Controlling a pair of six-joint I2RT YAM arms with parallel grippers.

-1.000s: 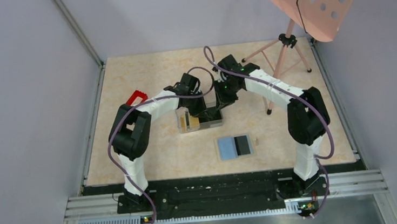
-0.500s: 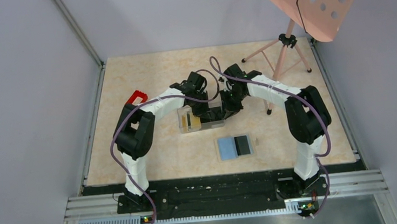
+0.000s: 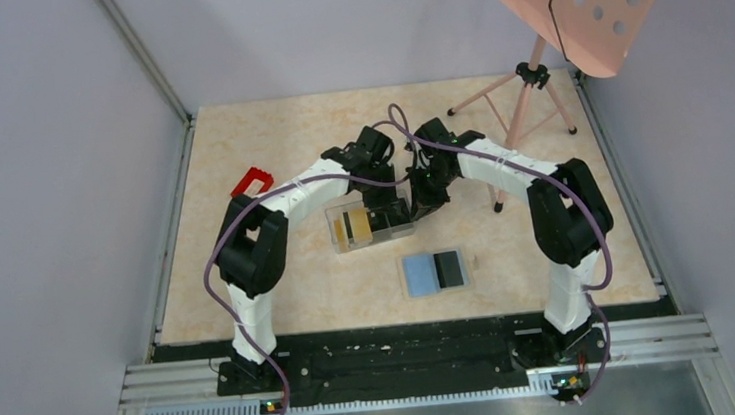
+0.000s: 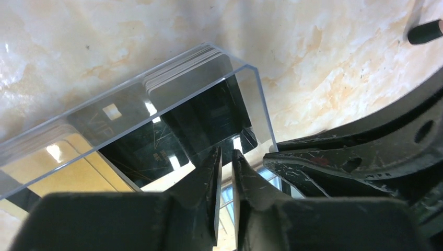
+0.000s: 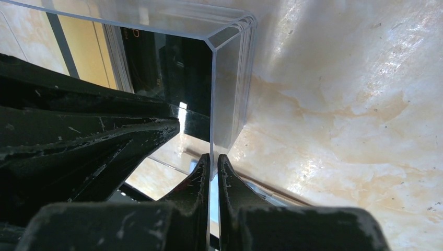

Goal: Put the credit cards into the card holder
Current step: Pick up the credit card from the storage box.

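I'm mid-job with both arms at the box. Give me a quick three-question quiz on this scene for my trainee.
1. True or false: the wallet lies open on the table.
2. The right pincer is shut on: A the wallet, B a wall of the clear box, C the table.
3. Which two colours are the cards in the clear box?
Key: 1 true; 2 B; 3 black and yellow.
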